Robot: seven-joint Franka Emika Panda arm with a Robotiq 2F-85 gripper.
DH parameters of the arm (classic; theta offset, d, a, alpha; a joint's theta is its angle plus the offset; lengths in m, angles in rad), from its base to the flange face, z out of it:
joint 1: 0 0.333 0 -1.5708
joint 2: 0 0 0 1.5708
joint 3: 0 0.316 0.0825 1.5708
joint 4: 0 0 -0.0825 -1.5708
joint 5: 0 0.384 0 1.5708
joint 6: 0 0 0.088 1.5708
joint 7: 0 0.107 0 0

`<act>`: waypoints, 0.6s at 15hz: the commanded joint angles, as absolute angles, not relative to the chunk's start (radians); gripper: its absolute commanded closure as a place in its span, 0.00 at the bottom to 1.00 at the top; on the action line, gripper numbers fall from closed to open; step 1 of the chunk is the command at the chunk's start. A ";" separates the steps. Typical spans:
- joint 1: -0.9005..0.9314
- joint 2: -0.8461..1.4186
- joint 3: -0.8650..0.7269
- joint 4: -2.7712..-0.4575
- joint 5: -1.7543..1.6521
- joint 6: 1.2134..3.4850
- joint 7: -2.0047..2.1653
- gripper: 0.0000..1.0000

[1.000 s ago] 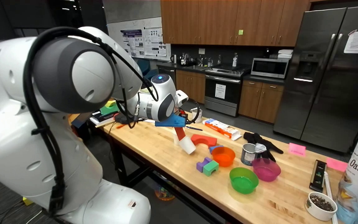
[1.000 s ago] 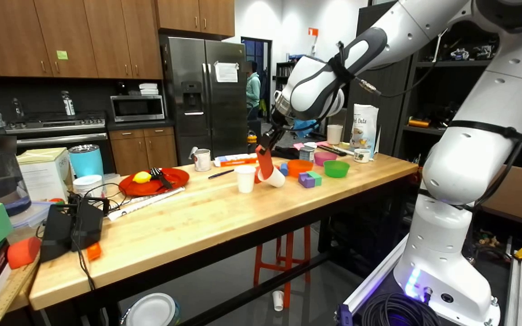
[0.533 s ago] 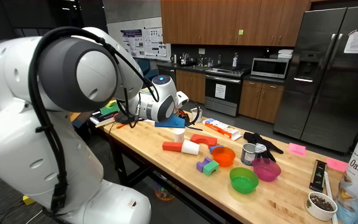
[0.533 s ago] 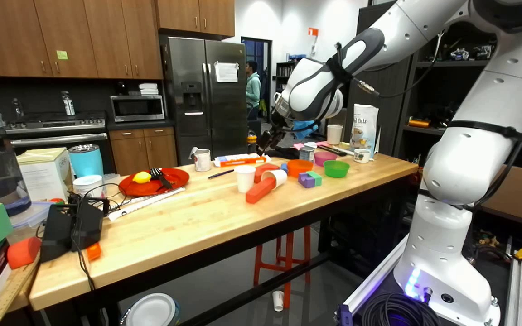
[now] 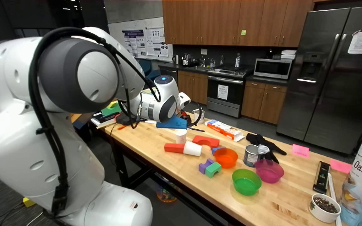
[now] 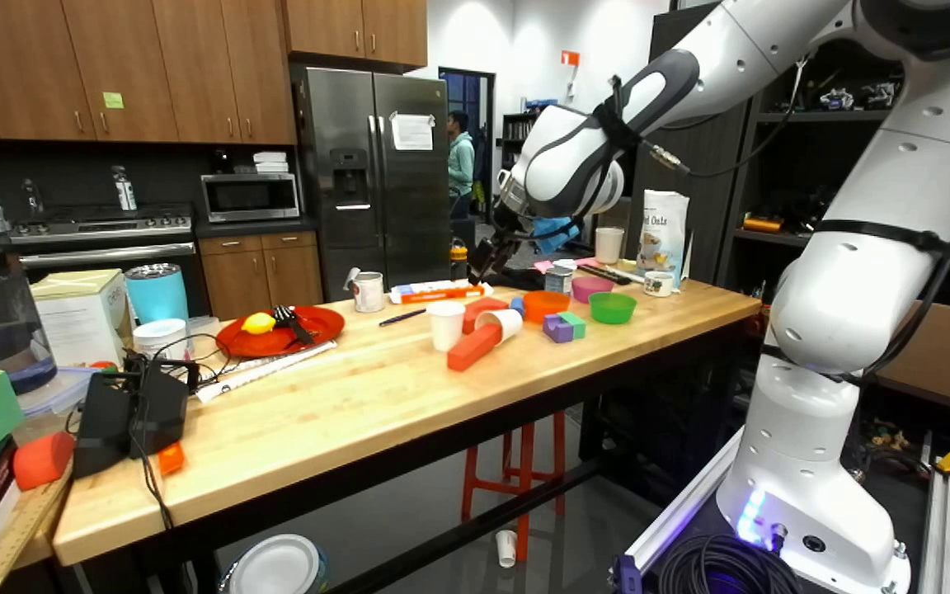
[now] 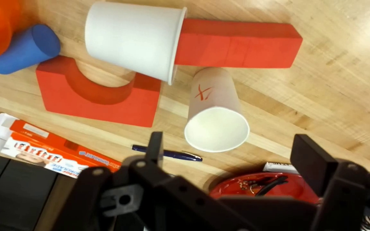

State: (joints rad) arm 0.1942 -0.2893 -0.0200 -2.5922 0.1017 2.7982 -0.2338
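My claw (image 7: 231,152) is wide, holding nothing. Close by: upright cup (image 7: 215,104). Beyond it, red bar (image 7: 236,48) lies with one end in the tipped cup (image 7: 133,40). I'd call it the release step; next move should clear the upright cup.

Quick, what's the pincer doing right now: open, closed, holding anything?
Pincer: open, holding nothing; the red block lies clear of it, one end inside the tipped white cup.
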 commanded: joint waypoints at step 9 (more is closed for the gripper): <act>0.034 -0.576 0.161 -2.413 -0.278 2.029 0.090 0.00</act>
